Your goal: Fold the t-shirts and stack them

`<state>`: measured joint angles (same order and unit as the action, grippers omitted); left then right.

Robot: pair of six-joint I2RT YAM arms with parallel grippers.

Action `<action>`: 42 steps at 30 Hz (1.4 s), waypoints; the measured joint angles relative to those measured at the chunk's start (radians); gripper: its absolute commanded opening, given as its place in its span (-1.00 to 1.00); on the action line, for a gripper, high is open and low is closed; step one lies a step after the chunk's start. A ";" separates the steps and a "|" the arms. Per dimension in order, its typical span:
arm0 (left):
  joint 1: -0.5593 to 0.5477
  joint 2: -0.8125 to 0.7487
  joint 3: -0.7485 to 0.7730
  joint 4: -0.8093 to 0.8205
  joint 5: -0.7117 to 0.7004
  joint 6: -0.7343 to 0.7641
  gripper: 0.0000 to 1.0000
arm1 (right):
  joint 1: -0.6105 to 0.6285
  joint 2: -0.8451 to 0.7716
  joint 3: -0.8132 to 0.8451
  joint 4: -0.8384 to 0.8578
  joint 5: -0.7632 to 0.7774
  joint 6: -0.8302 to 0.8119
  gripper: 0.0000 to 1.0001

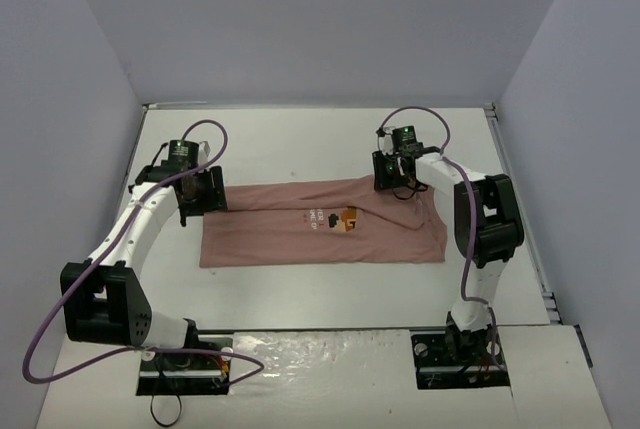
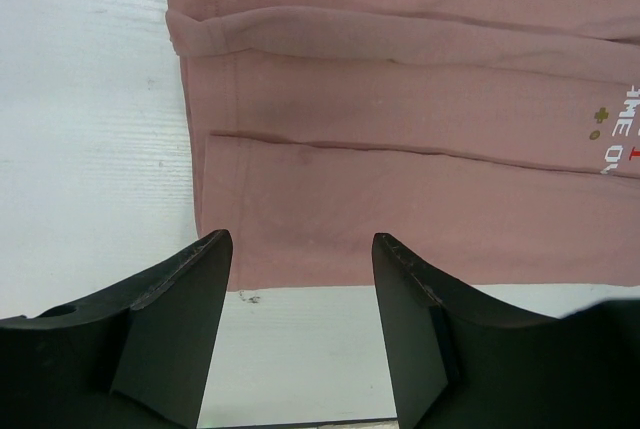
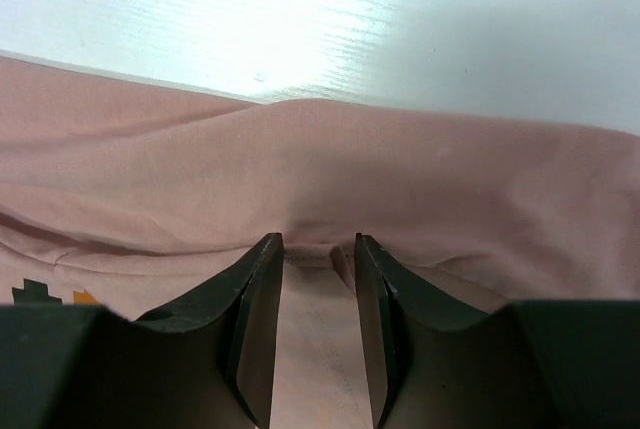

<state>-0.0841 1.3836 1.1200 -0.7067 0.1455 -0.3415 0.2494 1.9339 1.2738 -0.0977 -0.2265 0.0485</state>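
- The t-shirt [image 1: 320, 234] lies flat on the table [image 1: 300, 139], folded into a long band
- It looks soft, light and limp; best taken at the edge corners
- The left gripper [image 2: 300, 239] gapes above one end; the right gripper [image 3: 318, 241] is closing on a far-edge fold

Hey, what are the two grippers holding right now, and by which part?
The right gripper holds nothing yet; it is closing on a raised fold of the pink t-shirt at its far edge. The left gripper stands open over the shirt's end, holding nothing.
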 measured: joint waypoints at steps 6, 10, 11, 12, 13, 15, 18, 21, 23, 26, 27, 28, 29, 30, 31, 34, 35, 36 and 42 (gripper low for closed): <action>0.000 0.000 0.000 0.000 0.000 0.001 0.10 | 0.000 0.023 0.009 0.004 -0.014 -0.005 -0.90; 0.000 0.000 0.000 0.000 0.000 0.001 0.10 | 0.003 0.024 0.009 0.005 -0.017 -0.009 -1.00; 0.000 0.000 0.000 0.000 0.000 0.001 0.10 | 0.005 0.024 0.008 0.005 -0.017 -0.009 -1.00; 0.000 0.000 0.000 0.000 0.000 0.001 0.10 | 0.006 0.022 0.005 0.007 -0.018 -0.009 -1.00; 0.000 0.000 0.000 0.000 0.000 0.001 0.10 | 0.008 0.017 -0.001 0.009 -0.018 -0.009 -1.00; 0.000 0.000 0.000 0.000 0.000 0.001 0.10 | 0.011 -0.008 -0.027 0.011 -0.018 -0.009 -1.00; 0.000 0.000 0.000 0.000 0.000 0.001 0.10 | 0.016 -0.061 -0.072 0.009 -0.019 -0.004 -1.00; 0.000 -0.001 -0.001 0.000 0.000 0.001 0.10 | 0.026 -0.143 -0.130 0.009 -0.018 0.006 -1.00; 0.000 -0.004 -0.003 0.000 0.000 0.001 0.10 | 0.041 -0.208 -0.179 0.005 -0.017 0.015 -1.00; 0.000 -0.008 -0.005 0.000 0.000 0.001 0.10 | 0.075 -0.295 -0.250 0.008 -0.013 0.035 -1.00; 0.000 -0.009 -0.006 0.000 -0.001 0.002 0.10 | 0.088 -0.322 -0.278 0.012 -0.010 0.045 -1.00; 0.000 -0.010 -0.007 0.000 -0.001 0.002 0.10 | 0.102 -0.351 -0.310 0.012 -0.007 0.058 -1.00; 0.000 -0.012 -0.009 0.001 -0.001 0.002 0.10 | 0.113 -0.377 -0.341 0.007 -0.005 0.070 -1.00; 0.000 -0.013 -0.012 0.001 -0.001 0.001 0.10 | 0.125 -0.400 -0.370 0.004 -0.003 0.084 -0.99; 0.000 -0.014 -0.017 0.001 -0.003 0.001 0.10 | 0.138 -0.420 -0.398 0.004 -0.001 0.098 -0.95; 0.000 -0.014 -0.022 -0.001 -0.006 0.001 0.10 | 0.180 -0.485 -0.478 -0.006 0.008 0.155 -0.62; 0.000 -0.014 -0.021 -0.001 -0.007 0.001 0.10 | 0.193 -0.507 -0.496 -0.013 0.014 0.173 -0.54; 0.000 -0.013 -0.021 0.000 -0.008 0.000 0.10 | 0.205 -0.530 -0.510 -0.021 0.021 0.189 -0.43; -0.004 0.048 0.034 -0.007 -0.008 -0.007 0.10 | 0.223 -0.646 -0.489 -0.068 0.099 0.241 -0.13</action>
<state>-0.0885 1.4320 1.1543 -0.7138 0.1372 -0.3487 0.4724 1.2881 0.7852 -0.1657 -0.1278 0.2898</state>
